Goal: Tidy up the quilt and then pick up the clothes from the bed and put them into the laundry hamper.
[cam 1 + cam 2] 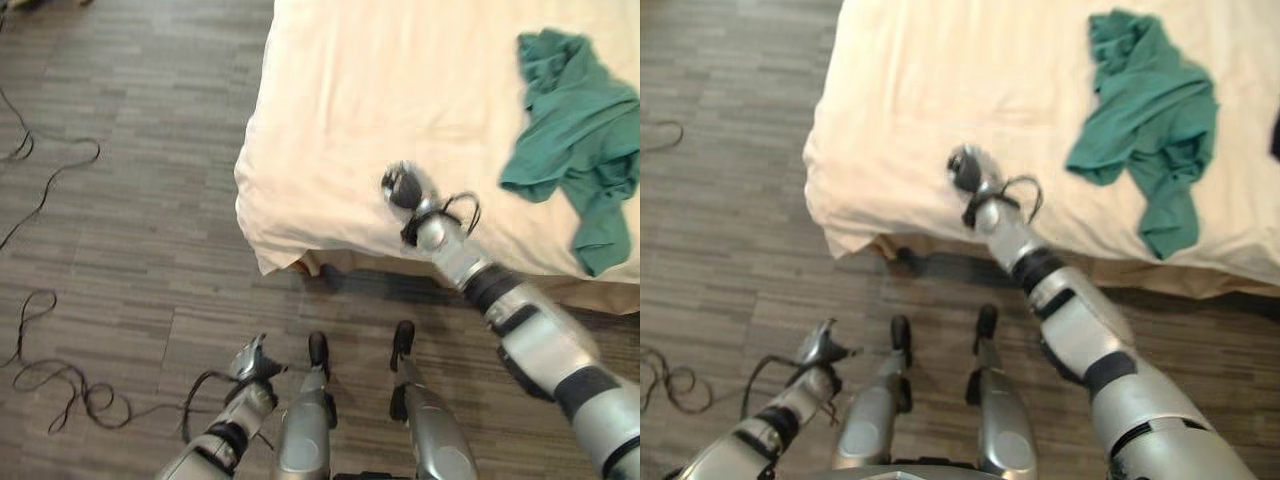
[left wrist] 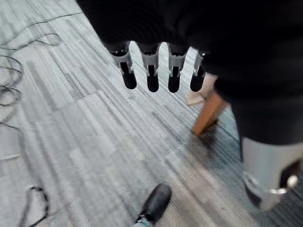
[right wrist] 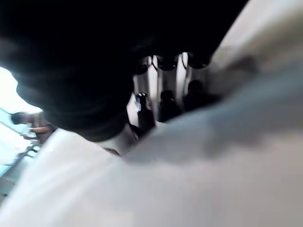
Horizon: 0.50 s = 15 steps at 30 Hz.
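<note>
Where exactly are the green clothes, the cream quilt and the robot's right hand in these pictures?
green clothes point(image 1: 575, 140): left eye view, on the middle of the crumpled heap.
cream quilt point(image 1: 350, 110): left eye view, on a bare stretch near the bed's corner.
right hand point(image 1: 402, 187): left eye view, on the hand's dark back, over the quilt.

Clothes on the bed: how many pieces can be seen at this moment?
1 clearly: a green garment crumpled on the cream quilt, beyond the right hand. A dark sliver at the right eye view's edge may be another.

A bedroom, by the look of it: a bed point(image 1: 300, 200) under a cream quilt point(image 1: 400, 90), on wooden legs point(image 2: 208, 113), standing on grey wood-patterned flooring point(image 1: 120, 200), with a green garment point(image 1: 575, 140) lying on top.
</note>
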### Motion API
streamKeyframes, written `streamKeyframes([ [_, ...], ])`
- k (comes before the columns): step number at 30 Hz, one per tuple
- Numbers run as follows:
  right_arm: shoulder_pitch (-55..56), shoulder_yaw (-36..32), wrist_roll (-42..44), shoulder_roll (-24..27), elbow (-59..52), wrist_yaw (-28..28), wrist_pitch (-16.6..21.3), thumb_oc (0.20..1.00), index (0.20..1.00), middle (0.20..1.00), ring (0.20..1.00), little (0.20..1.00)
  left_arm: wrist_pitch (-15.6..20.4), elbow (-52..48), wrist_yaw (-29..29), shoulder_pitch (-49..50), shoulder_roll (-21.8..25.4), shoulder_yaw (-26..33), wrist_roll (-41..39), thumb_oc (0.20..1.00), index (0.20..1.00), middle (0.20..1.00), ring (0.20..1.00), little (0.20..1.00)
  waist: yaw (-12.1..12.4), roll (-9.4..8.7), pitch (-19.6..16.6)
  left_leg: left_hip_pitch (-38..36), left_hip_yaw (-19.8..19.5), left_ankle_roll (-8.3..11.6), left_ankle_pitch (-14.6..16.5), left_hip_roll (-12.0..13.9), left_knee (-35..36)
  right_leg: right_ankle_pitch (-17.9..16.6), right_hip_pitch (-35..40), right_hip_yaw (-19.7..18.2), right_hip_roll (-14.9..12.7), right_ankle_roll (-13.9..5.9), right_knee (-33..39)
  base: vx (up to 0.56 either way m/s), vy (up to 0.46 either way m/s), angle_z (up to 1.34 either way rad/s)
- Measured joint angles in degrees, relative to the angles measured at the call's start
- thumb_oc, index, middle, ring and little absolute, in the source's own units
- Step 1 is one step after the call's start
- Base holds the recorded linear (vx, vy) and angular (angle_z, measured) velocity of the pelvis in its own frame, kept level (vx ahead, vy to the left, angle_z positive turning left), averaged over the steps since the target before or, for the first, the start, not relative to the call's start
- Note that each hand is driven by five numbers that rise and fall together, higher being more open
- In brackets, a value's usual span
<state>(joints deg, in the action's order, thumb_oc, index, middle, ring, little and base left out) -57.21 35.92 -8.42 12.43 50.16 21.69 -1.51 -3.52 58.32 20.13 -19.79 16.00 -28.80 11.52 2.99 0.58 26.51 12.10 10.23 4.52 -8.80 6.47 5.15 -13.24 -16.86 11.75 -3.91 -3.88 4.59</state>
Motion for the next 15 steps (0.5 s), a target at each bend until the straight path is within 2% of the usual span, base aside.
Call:
streamKeyframes([
  [2,1.35,0.88,0.02,-0.38,-4.48,-0.08,0.07,0.2,0.2,0.2,0.2,0.2,-0.25,0.75,-0.09,-1.07,-0.5,0.68,-0.26,1.0,1.0,1.0,1.0,1.0,-1.75,-0.14,0.27,-0.46,-0.05,0.17,-0.2,0.19,0.0,-0.16,0.57,0.77,0.02,-0.08,0.0,0.0,0.002,0.02],
  [6,5.13,5.35,-0.9,0.9,-10.05,-2.09,0.17,0.2,0.2,0.2,0.2,0.2,0.57,2.53,-0.32,-1.12,-1.48,5.73,-4.6,1.0,1.0,1.0,1.0,1.0,-2.94,0.19,0.3,-2.91,-0.05,0.46,0.1,0.55,-0.01,0.24,3.08,1.17,0.4,1.06,0.03,0.02,0.004,-0.02],
  [8,6.95,7.48,-1.77,0.85,-13.65,-6.06,-1.03,0.2,0.2,0.2,0.2,0.2,0.6,4.82,-0.45,-0.76,-1.31,6.24,-6.09,1.0,1.0,1.0,1.0,1.0,-3.03,0.41,0.17,-4.38,-0.03,0.75,0.31,0.62,-0.01,0.71,4.45,1.16,0.51,1.75,0.04,0.04,0.007,-0.04],
  [9,8.2,10.97,-0.42,0.95,-16.99,-10.76,-1.38,0.2,0.2,0.2,0.2,0.2,0.55,5.86,-0.8,-0.17,-1.31,6.36,-6.43,1.0,1.0,1.0,1.0,1.0,-2.96,0.86,-0.03,-5.2,-0.03,0.95,0.45,0.67,-0.01,0.91,5.14,1.07,0.56,2.01,0.06,0.08,0.007,-0.04],
  [10,9.01,12.55,0.33,0.95,-19.01,-12.82,-1.44,0.2,0.2,0.2,0.2,0.2,0.52,5.98,-0.99,0.08,-1.36,6.39,-6.43,1.0,1.0,1.0,1.0,1.0,-2.79,1.24,-0.26,-5.38,-0.04,1.08,0.56,0.76,-0.01,0.95,5.32,1.07,0.63,2.05,0.06,0.04,0.011,0.01],
  [12,11.72,18.18,6.7,1.5,-24.74,-19.92,-1.28,0.2,0.2,0.2,0.2,0.2,0.51,6.43,-1.75,0.34,-1.38,7.54,-6.42,1.0,1.0,1.0,1.0,1.0,-2.02,2.29,-0.85,-5.34,-0.07,1.04,0.85,0.89,-0.01,1.09,5.39,1.13,0.82,2.27,0.05,0.05,0.014,0.05],
  [14,12.79,21.12,13.9,1.78,-31.38,-23.71,-0.48,0.2,0.2,0.2,0.2,0.2,0.5,6.93,-1.97,0.14,-1.21,9.72,-6.48,1.0,1.0,1.0,1.0,1.0,-1.12,2.72,-1.11,-5.31,-0.04,0.89,1.26,1.02,-0.01,1.1,5.22,0.82,0.99,2.28,0.06,0.02,0.008,0.0],
  [15,12.72,20.52,15.47,1.39,-33.37,-23.78,0.62,0.2,0.2,0.2,0.2,0.2,0.48,6.87,-1.94,0.22,-1.12,10.07,-6.51,1.0,1.0,1.0,1.0,1.0,-0.97,2.74,-1.17,-5.23,0.01,0.86,1.23,0.93,-0.02,1.1,5.14,0.73,0.92,2.29,0.05,0.0,0.0,0.0],
])
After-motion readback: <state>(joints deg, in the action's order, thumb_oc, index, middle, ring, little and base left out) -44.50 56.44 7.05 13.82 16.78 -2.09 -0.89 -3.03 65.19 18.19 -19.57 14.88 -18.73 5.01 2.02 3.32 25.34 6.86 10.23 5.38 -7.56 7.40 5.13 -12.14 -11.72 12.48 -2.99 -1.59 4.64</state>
